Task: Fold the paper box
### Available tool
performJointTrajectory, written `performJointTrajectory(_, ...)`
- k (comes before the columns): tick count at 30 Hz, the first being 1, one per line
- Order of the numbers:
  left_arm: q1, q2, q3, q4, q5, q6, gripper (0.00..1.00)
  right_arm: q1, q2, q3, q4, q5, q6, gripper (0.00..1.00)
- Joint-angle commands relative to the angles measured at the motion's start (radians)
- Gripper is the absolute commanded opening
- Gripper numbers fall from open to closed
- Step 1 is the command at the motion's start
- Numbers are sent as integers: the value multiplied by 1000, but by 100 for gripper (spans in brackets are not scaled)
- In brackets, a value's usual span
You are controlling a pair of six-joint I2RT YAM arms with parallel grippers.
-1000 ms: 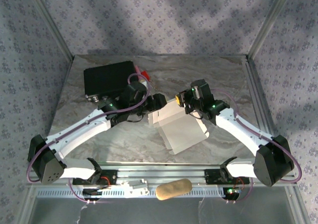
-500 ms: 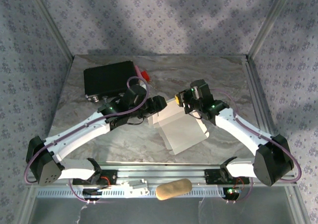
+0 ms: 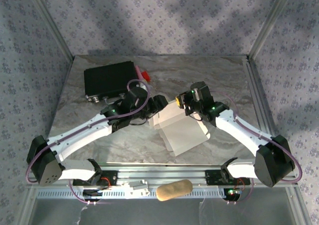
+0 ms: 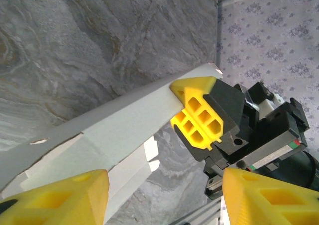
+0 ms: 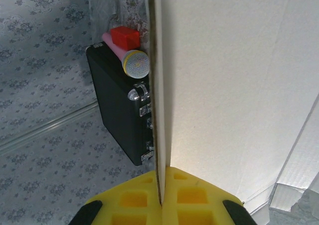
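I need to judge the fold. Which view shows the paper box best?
Top external: the paper box shows most of its outline, between the arms. The left wrist gives one raised panel from close by. The right wrist shows a panel edge-on, pinched in the right end effector.

No readable text or labels, apparently.

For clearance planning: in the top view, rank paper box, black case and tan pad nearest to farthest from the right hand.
1. paper box, in the right hand, centre.
2. black case, far left.
3. tan pad, near rail.
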Motion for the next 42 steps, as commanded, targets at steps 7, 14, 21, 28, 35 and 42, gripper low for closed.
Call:
performJointTrajectory(7,-8,-46,35,-110,-73,22,66,5,-23,-20,24,25,17,0)
performJointTrajectory(14,-8,-3,32,-65,-43,8,67,7,-26,-14,21,31,14,0)
performJointTrajectory(21,-20,25,26,-23,-29,-13,67,6,-24,-22,33,34,14,0)
performJointTrajectory(28,-22,46,0,48,-22,-58,67,8,-25,-31,71,38,15,0)
performJointTrajectory(35,-11,75,-14,124,-36,-115,64,12,-45,-59,115,54,19,0)
performJointTrajectory(42,1,99,-43,207,-49,-189,56,19,-70,-88,144,75,21,0)
